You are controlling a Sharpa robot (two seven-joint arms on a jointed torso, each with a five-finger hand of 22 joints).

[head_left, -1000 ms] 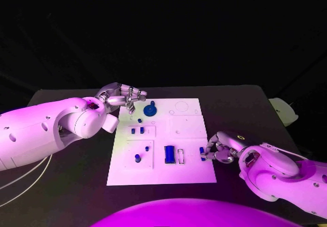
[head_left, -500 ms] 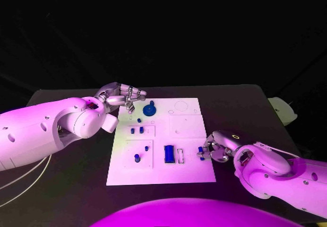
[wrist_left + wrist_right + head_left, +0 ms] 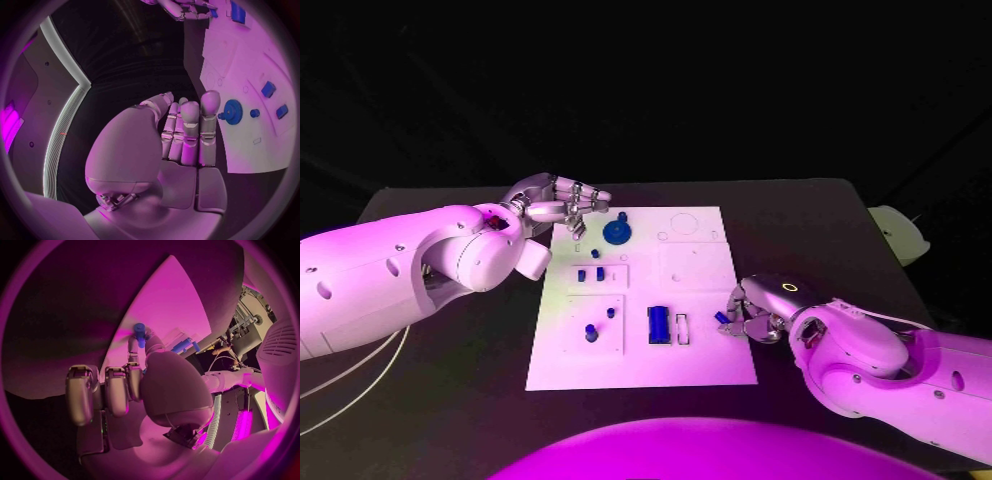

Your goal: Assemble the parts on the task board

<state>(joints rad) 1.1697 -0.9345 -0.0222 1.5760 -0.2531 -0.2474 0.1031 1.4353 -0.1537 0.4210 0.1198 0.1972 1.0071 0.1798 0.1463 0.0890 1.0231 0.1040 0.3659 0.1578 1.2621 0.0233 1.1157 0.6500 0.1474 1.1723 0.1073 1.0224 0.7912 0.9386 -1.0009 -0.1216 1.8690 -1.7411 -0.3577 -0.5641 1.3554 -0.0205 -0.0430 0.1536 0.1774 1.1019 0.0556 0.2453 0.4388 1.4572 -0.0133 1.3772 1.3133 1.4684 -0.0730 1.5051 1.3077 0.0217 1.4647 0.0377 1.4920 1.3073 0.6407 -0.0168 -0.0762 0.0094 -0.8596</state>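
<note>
On the black table (image 3: 444, 400) lies the white task board (image 3: 697, 265), and every place here is given relative to it. At its right edge, toward the near end, the right hand (image 3: 759, 312) pinches a small blue peg (image 3: 723, 318) between fingertips; the right wrist view shows the same peg (image 3: 139, 334) standing up from the fingertips, so that hand is clamped on the part. Compared with a second ago, this hand and its peg have shifted slightly inward over the board's edge and the forearm has swung in closer behind it, which I read as the start of carrying the peg toward a seat on the board. At the board's far left corner the left hand (image 3: 560, 205) hovers with its fingers curled in on nothing, unchanged in place, beside the round blue gear (image 3: 617, 234) on the board. Nearer the middle of the board, a blue rectangular block (image 3: 656, 323) stands in its slot and two small blue pieces (image 3: 590, 274) sit in a recess left of centre, none of them moved.
</note>
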